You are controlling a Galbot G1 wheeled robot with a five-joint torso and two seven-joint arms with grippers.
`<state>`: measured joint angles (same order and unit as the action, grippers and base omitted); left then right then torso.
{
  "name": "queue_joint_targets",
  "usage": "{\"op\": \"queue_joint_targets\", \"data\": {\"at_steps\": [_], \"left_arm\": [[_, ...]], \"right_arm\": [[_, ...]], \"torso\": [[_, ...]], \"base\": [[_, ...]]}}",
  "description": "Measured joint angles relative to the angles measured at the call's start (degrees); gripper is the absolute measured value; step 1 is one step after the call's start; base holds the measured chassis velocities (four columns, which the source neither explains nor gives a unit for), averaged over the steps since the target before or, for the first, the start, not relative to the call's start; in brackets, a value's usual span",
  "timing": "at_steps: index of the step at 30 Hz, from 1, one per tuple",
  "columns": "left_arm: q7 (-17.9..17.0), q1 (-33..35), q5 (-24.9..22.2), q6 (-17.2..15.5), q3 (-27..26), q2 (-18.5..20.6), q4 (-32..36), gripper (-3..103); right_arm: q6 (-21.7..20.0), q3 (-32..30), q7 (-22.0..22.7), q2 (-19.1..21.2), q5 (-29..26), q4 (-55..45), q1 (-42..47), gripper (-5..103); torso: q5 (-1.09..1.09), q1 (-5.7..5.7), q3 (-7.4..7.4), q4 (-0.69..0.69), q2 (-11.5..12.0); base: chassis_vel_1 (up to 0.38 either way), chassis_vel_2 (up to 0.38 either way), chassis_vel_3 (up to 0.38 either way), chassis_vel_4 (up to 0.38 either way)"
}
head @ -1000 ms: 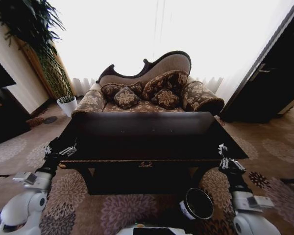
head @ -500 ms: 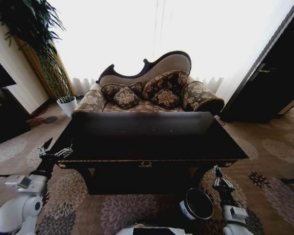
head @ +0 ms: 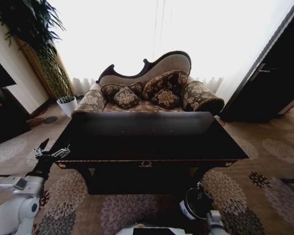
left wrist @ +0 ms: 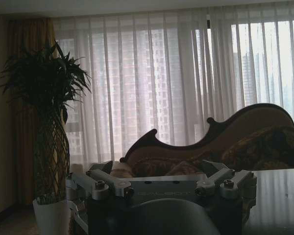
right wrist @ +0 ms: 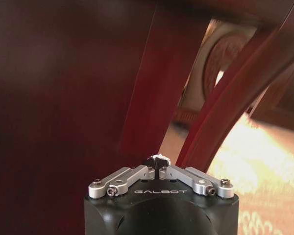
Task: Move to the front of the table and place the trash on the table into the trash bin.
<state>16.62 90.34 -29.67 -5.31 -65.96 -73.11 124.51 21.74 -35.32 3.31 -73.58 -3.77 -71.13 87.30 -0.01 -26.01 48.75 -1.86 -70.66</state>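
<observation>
The right gripper [right wrist: 157, 164], fingers pinched closed on a small dark shiny wrapper scrap [right wrist: 157, 160], is hanging just over the black trash bin [head: 196, 204] below the table's [head: 152, 142] front-right corner; the left gripper [head: 51, 152] is waiting spread wide off the front-left corner.

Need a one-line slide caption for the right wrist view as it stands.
Right gripper shut on a small crumpled scrap, beside the table's dark red-brown legs.

Sofa [head: 152, 90] w/ cushions, bright curtained window [head: 157, 34]
</observation>
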Motion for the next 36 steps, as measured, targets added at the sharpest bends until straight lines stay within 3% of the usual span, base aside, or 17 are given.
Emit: {"op": "queue_joint_targets", "data": {"at_steps": [13, 25, 26, 28, 30, 32, 36], "left_arm": [[0.00, 1.44, -2.61, -0.05, -4.00, 0.63, 3.24, 100], [0.05, 2.92, -3.05, -0.05, -5.87, 0.77, 3.94, 100], [0.05, 3.01, -3.05, -0.05, -5.98, 0.75, 3.94, 100], [0.05, 3.07, -3.05, -0.05, -6.03, 0.73, 3.94, 100], [0.06, 3.12, -2.86, -0.05, -5.96, 0.42, 3.84, 100], [0.06, 3.11, -2.76, -0.05, -5.80, 0.28, 3.82, 100], [0.07, 3.07, -2.64, -0.04, -5.62, 0.19, 3.70, 100]], "right_arm": [[-0.72, 6.80, 0.26, 3.78, 0.77, 22.49, -10.79, 0], [-4.22, 11.65, 1.42, 9.50, -1.52, 33.90, -20.53, 2], [-4.82, 12.15, 1.42, 9.95, -2.26, 34.61, -21.14, 7], [-5.21, 12.40, 1.42, 10.14, -2.59, 34.85, -21.35, 7], [-6.56, 13.23, 1.06, 9.82, -3.07, 35.32, -21.49, 28], [-6.61, 13.24, 1.03, 9.53, -3.07, 35.20, -21.30, 39], [-6.63, 13.16, 0.95, 9.33, -3.06, 34.39, -20.63, 50]], "torso": [[0.00, 0.00, 0.00, 0.00, 0.00], [-0.01, 0.00, 0.00, 0.01, 0.00], [-0.01, 0.00, 0.00, 0.01, 0.00], [-0.01, 0.00, 0.00, 0.01, 0.00], [0.00, 0.00, 0.00, 0.00, 0.00], [0.02, 0.00, 0.00, 0.00, 0.00], [0.00, 0.00, 0.00, -0.01, 0.00]], "base": [[0.000, 0.000, 0.000, 0.000], [0.000, 0.000, 0.000, 0.000], [0.000, 0.000, 0.000, 0.000], [0.000, 0.000, 0.000, 0.000], [0.000, 0.000, 0.000, 0.000], [0.000, 0.000, 0.000, 0.000], [0.000, 0.000, 0.000, 0.000]]}}
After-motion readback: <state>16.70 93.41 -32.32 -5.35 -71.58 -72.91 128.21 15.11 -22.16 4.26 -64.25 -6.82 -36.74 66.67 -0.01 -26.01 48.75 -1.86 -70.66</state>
